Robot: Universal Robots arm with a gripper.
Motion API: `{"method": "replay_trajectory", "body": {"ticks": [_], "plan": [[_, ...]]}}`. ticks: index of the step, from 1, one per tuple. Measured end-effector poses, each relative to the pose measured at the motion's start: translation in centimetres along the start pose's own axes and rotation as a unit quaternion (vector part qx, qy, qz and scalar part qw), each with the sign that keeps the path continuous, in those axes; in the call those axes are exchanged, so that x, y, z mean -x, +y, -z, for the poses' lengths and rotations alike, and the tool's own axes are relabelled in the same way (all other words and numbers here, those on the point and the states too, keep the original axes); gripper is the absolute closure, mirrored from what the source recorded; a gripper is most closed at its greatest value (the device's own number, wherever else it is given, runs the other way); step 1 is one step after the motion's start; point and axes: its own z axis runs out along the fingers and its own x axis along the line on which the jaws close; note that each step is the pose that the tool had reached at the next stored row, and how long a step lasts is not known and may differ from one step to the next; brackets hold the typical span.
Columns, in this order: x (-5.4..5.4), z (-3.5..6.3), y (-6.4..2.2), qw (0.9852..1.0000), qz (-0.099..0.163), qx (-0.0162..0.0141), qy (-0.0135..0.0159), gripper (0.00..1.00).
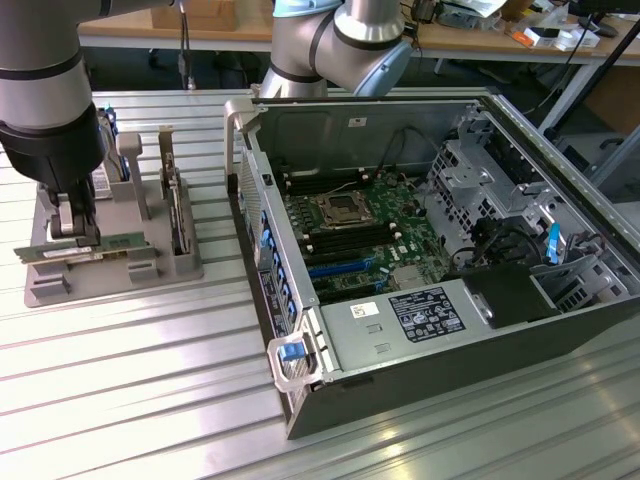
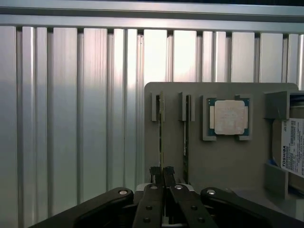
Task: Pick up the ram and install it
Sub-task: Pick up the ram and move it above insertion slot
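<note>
The ram is a long thin green stick held level along the near side of the grey holder, at the exterior view's left. My gripper comes down on it from above and is shut on its middle. In the wrist view the ram shows edge-on, running from the closed gripper to a slot bracket on the holder. I cannot tell if it still sits in its slot.
A second thin stick stands in the neighbouring slot. A square processor chip and a labelled hard drive rest on the same holder. The open computer case with its motherboard stands at the exterior view's right on the ribbed metal table.
</note>
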Motion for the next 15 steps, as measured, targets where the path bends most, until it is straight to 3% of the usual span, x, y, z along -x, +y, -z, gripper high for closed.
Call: {"method": "replay_trajectory", "body": {"ticks": [15], "plan": [[0.0, 1.43, 0.06, 1.0, 0.0, 0.0001, 0.0001, 0.88]]}}
